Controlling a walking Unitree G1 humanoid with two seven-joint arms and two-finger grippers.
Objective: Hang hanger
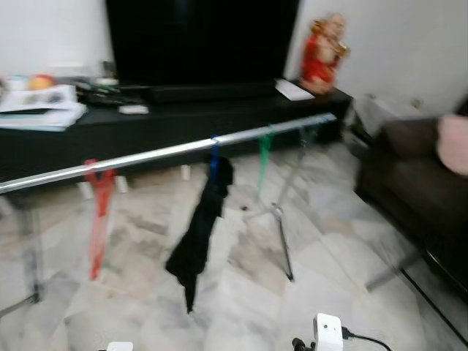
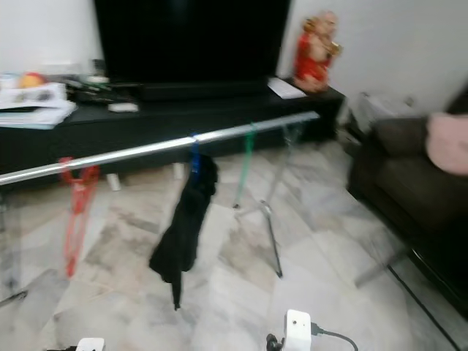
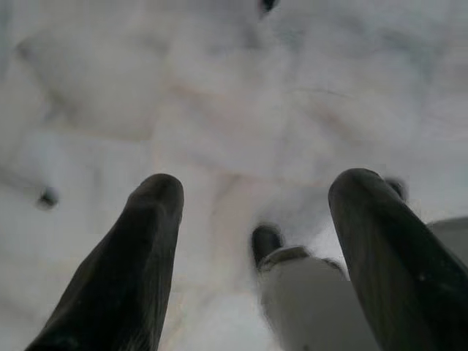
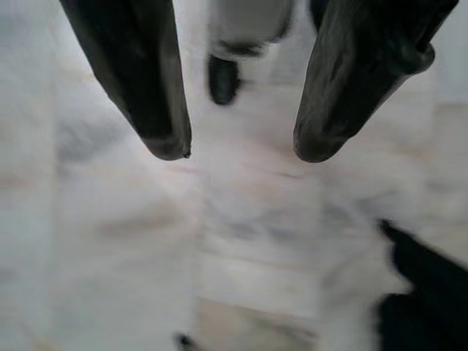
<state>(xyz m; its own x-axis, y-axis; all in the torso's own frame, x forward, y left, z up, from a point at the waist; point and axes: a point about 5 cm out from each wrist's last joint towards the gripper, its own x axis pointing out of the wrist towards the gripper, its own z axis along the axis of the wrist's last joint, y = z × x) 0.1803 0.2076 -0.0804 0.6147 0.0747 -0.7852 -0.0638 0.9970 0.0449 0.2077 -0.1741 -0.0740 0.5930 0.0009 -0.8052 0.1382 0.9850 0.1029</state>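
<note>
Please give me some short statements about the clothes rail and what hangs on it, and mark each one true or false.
1. A black garment hangs from the blue hanger on the rail. True.
2. The red hanger carries a white shirt. False: nothing hangs on it.
3. A green hanger hangs between the blue hanger and the rail's right end. True.
4. The left end effector holds a hanger. False: its fingers are apart over the bare floor.
5. The right end effector is open. True.
</note>
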